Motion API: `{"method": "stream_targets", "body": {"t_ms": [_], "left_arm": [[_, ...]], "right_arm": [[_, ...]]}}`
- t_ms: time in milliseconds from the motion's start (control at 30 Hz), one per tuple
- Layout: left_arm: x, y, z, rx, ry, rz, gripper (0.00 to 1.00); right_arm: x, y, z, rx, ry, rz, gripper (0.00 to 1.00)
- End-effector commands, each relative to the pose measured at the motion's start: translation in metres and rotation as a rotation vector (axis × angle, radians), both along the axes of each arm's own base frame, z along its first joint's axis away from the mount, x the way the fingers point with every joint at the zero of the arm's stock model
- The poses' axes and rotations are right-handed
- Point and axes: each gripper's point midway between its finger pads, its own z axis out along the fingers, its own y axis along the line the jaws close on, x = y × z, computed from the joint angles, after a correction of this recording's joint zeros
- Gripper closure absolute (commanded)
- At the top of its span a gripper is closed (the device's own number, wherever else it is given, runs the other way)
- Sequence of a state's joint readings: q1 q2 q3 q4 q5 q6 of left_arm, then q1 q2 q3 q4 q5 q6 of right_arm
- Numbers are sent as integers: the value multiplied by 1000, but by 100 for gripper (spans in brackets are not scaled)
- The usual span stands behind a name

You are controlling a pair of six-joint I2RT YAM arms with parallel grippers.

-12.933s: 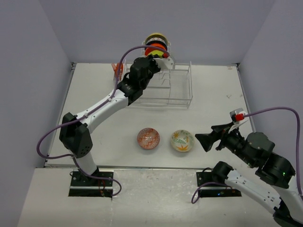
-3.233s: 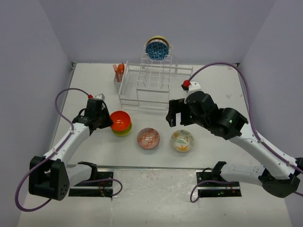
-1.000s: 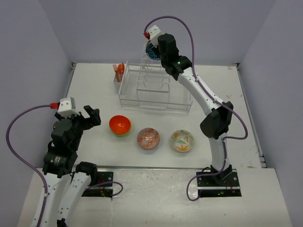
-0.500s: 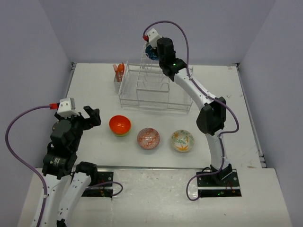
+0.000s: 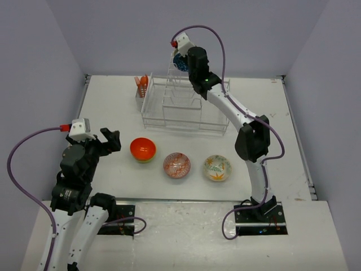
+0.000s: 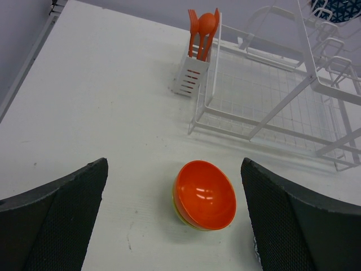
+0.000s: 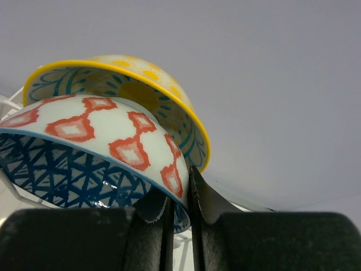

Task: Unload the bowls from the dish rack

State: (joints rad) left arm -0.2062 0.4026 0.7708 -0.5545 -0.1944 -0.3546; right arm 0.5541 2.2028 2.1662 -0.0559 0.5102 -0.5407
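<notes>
My right gripper (image 7: pixel 179 199) is shut on the rim of the blue patterned bowl (image 7: pixel 84 155), one finger inside and one outside. That bowl stands on edge at the back of the white wire dish rack (image 5: pixel 186 107), with a yellow-rimmed bowl (image 7: pixel 141 84) right behind it. On the table in front of the rack sit a plain orange bowl (image 6: pixel 206 195) nested in a lime green bowl (image 6: pixel 177 208), a red-white patterned bowl (image 5: pixel 177 165) and an orange-leaf bowl (image 5: pixel 217 167). My left gripper (image 6: pixel 175 186) hovers open to the left of the orange bowl, holding nothing.
Orange utensils (image 6: pixel 202 25) stand in the rack's side cup (image 6: pixel 189 76) at its left end. The rack's tall wire dividers (image 6: pixel 316 73) rise near the right arm (image 5: pixel 225 104). Purple walls close in the table on three sides.
The right gripper's jaws have closed onto the blue bowl's rim at the back of the rack. The left arm has moved a long way.
</notes>
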Motion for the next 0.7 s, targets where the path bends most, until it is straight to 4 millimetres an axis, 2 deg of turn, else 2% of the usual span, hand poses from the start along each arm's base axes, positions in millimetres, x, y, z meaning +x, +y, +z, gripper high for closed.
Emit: {"method": "stream_targets", "body": {"t_ms": [0,67,300,667], "left_arm": [[3,-3,11,9,-53,-19,0],[2,-3,11,9,-53,-21,0],[2,-3,12,8,-56,-19,0],[1,-3,13,6,-62,-22,0]], "right_arm": [[-12,-9,42,59,-84,-26,95],[-15,-11,53,88,-118,-29,100],[-24,-17,73,146,-157,-34,100],[-33,-23,90,170,-215,-39,100]]}}
